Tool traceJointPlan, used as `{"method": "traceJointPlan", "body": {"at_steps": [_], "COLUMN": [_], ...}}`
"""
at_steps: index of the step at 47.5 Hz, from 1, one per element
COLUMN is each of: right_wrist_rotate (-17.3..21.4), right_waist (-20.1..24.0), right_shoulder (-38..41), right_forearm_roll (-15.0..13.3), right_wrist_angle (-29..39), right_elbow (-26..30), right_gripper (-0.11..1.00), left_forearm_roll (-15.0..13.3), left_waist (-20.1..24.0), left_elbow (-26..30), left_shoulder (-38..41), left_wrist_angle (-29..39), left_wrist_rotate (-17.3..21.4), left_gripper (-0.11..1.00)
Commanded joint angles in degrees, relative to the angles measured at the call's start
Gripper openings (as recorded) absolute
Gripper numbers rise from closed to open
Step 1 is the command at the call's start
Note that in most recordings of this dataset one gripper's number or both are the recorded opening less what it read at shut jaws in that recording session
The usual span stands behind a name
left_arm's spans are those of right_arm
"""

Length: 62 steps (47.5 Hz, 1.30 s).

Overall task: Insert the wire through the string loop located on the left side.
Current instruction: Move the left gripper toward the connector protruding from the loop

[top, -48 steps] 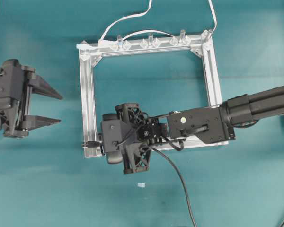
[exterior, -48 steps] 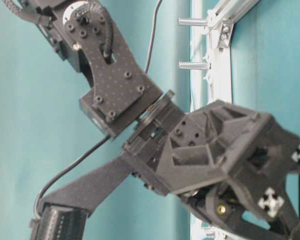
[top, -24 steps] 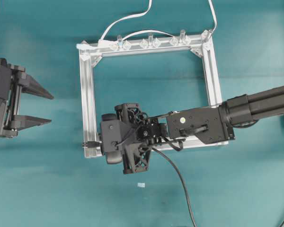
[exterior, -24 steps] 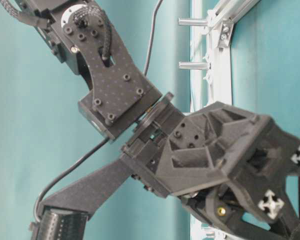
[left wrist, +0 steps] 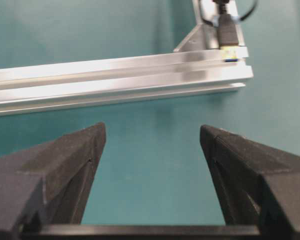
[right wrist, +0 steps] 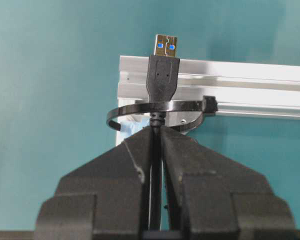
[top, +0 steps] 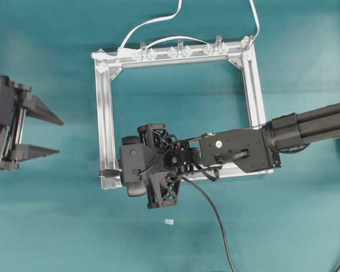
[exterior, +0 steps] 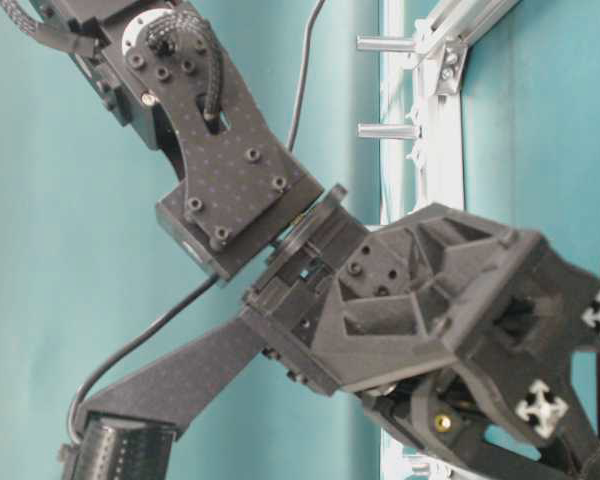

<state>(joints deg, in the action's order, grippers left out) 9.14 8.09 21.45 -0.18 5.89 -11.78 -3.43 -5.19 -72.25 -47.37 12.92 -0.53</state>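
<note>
Right fingers (right wrist: pixel 157 150): pressed together on the wire (right wrist: pixel 163 75) just behind its plug — black matte wedges, cable running back between them.
Wire: plug points straight out from the right fingers, long axis in line with them; black moulded body, gold metal tip with blue inserts. The plug has already gone through the loop and its tip lies over the frame bar.
Loop (right wrist: pixel 162 112): thin, glossy black band like a cable tie, lying flat around the neck of the plug, with a small square head on its right end and a pale blue bit beneath on the left. It sits at the frame's lower-left corner.
Left fingers (left wrist: pixel 152 145): spread wide, holding nothing — two dark, rough-textured wedges facing the frame.
Key relation: from the left fingers the plug tip (left wrist: pixel 229 37) lies ahead and to the right, well apart, its axis pointing toward them; the left arm is the free one to take the tip, I judge.
Frame (top: pixel 105 124): square of ribbed, shiny aluminium bar, clear clips (top: pixel 180 51) and a white cable (top: pixel 153 21) on its far side.
Surface (top: pixel 56 226): smooth teal.
</note>
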Motion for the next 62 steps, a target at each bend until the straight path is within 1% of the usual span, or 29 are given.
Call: {"method": "traceJointPlan", "body": {"at_steps": [1, 7, 15, 21, 24, 30, 48, 62], "right_wrist_rotate": [-0.1, -0.1, -0.1, -0.1, -0.1, -0.1, -0.1, -0.1], "right_waist": [0.1, 0.1, 0.1, 0.1, 0.1, 0.1, 0.1, 0.1], "right_shoulder": [-1.2, -1.2, -1.2, -1.2, -1.2, -1.2, -1.2, -1.2], "right_forearm_roll": [-0.2, -0.2, -0.2, -0.2, -0.2, -0.2, -0.2, -0.4], "right_wrist_angle": [-0.4, -0.4, -0.5, -0.5, -0.5, -0.5, -0.6, -0.7], "right_elbow": [1.6, 1.6, 1.7, 1.6, 1.6, 1.6, 1.6, 1.6], "right_gripper": [0.07, 0.07, 0.07, 0.07, 0.07, 0.07, 0.07, 0.07], "left_forearm_roll": [0.0, 0.0, 0.0, 0.0, 0.0, 0.0, 0.0, 0.0], "left_waist": [-2.6, -5.7, -10.6, -12.6, -12.6, -12.7, -12.7, -11.2], "left_elbow": [2.3, 3.8, 5.4, 5.4, 5.4, 5.5, 5.8, 7.4], "left_shoulder": [1.9, 4.9, 10.8, 14.6, 15.9, 17.0, 17.1, 17.5], "left_wrist_angle": [-0.4, -0.6, -1.9, -3.6, -4.5, -5.8, -5.8, -6.9], "left_wrist_rotate": [-1.7, -2.9, -4.2, -5.4, -6.1, -6.2, -6.3, -6.2], "left_gripper": [0.79, 0.79, 0.79, 0.79, 0.79, 0.79, 0.79, 0.79]}}
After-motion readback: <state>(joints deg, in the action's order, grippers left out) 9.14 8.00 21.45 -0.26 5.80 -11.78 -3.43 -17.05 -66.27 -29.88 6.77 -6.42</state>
